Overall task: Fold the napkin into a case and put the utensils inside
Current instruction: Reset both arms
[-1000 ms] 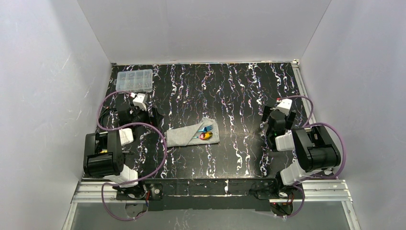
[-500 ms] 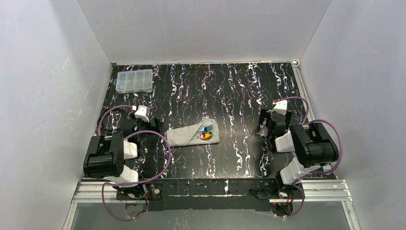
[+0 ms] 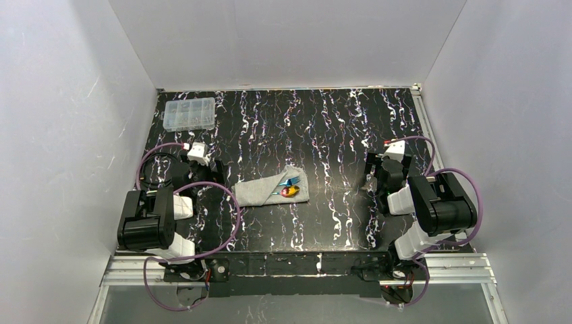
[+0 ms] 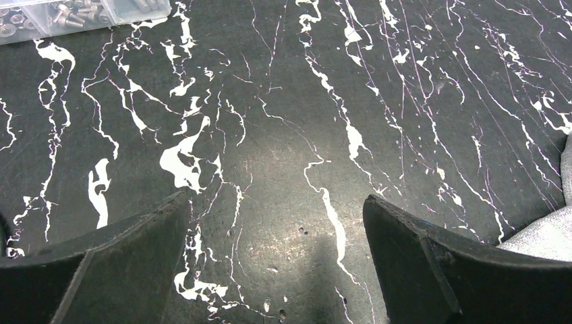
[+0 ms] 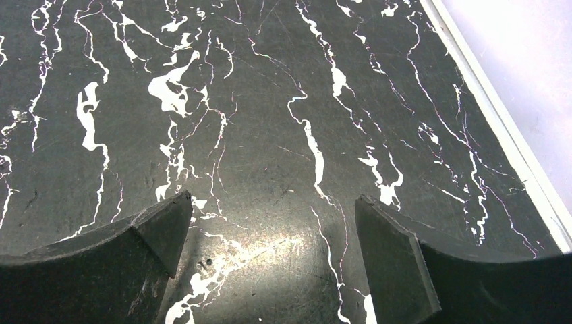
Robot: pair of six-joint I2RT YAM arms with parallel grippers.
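The napkin lies folded as a light-grey case in the middle of the black marbled table. A blue utensil and a gold-pink one stick out of its right end. My left gripper hangs open and empty left of the case; a corner of the grey cloth shows at the right edge of the left wrist view. My left gripper has only bare table between its fingers. My right gripper is open and empty to the right of the case, and my right gripper also hangs over bare table.
A clear plastic compartment box with small hardware stands at the back left; its edge shows in the left wrist view. The table's white right rail runs beside my right gripper. Purple cables loop round both arms.
My left gripper has drawn back toward its base, away from the compartment box, then edged up a little. My right gripper has pulled back slightly. The case and utensils have not moved.
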